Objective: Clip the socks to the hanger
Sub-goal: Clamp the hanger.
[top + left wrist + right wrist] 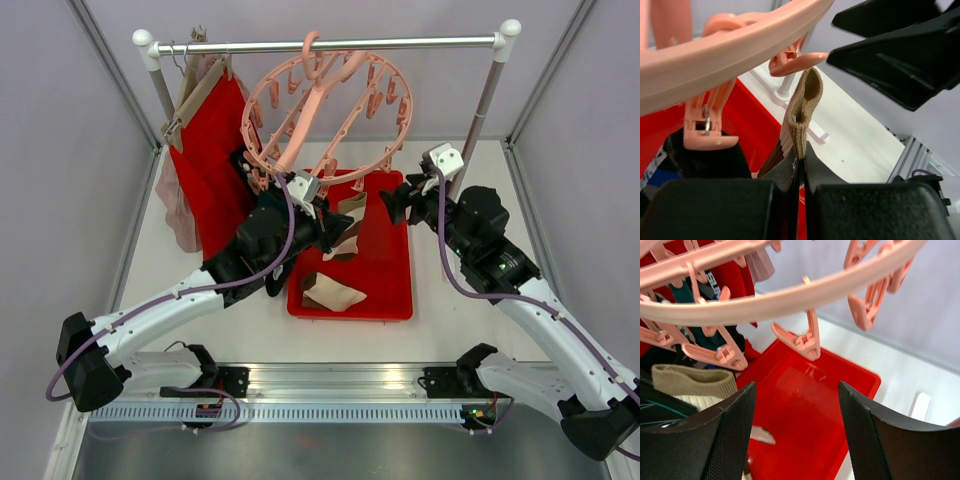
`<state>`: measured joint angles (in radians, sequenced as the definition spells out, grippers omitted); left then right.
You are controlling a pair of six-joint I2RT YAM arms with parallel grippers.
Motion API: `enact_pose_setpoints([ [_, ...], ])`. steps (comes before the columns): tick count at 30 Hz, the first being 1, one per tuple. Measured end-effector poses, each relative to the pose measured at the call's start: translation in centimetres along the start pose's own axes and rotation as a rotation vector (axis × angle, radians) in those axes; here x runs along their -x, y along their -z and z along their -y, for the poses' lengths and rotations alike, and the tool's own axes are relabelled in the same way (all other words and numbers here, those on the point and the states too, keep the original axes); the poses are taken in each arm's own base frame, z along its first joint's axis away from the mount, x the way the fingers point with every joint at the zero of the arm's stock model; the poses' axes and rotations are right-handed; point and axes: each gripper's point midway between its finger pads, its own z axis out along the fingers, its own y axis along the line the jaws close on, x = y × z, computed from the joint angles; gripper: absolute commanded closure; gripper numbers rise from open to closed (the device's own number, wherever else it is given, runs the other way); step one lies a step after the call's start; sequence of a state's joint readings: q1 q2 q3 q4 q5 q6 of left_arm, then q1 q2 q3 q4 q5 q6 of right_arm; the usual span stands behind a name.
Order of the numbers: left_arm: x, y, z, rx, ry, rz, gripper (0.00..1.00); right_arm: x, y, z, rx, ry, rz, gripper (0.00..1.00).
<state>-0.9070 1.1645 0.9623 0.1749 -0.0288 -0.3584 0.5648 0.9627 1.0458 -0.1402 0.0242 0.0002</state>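
Left gripper [801, 172]: clamped on beige sock [800, 115], cuff upright under hanger [715, 55] ring.
Right gripper [796, 390]: spread wide, empty, near ring's right edge.
Obstruction: peg [705, 125] dangling just left of cuff.
Below: red tray [385, 290].

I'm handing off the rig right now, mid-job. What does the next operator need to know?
Left end effector: shut on the cuff of a beige sock, held up just under a free peg of the hanger ring.
Right end effector: open, empty, near the ring, above the red tray.
Done: dark socks hang from pegs on the ring's left side.
Left: clip the held sock; at least one tan sock lies in the tray.
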Motion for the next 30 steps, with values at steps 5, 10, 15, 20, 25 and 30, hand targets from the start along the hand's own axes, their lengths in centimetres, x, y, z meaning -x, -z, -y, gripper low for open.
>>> enact_pose_setpoints([
  [5,-0.4,0.1,-1.0,0.05,-0.011,-0.013,0.98,1.2,-0.5,0.3,0.0,0.054,0.05,0.27],
  [10,-0.6,0.3,-1.3,0.062,-0.021,-0.022,0.98,1.3,-1.5,0.2,0.017,0.079,0.05,0.27],
  [15,-0.7,0.4,-1.4,0.065,-0.028,-0.031,0.98,1.8,-2.6,0.0,0.034,0.091,0.058,0.27],
  [20,-0.9,0.5,-1.4,0.068,-0.035,-0.04,0.98,3.2,-3.2,0.0,0.035,0.096,0.095,0.29],
  [25,-0.6,0.5,-1.4,0.067,-0.043,-0.036,0.98,3.5,-3.8,-0.2,0.046,0.099,0.104,0.35],
  [30,-0.5,0.5,-1.4,0.066,-0.048,-0.035,0.98,3.1,-4.2,-0.3,0.054,0.099,0.095,0.54],
])
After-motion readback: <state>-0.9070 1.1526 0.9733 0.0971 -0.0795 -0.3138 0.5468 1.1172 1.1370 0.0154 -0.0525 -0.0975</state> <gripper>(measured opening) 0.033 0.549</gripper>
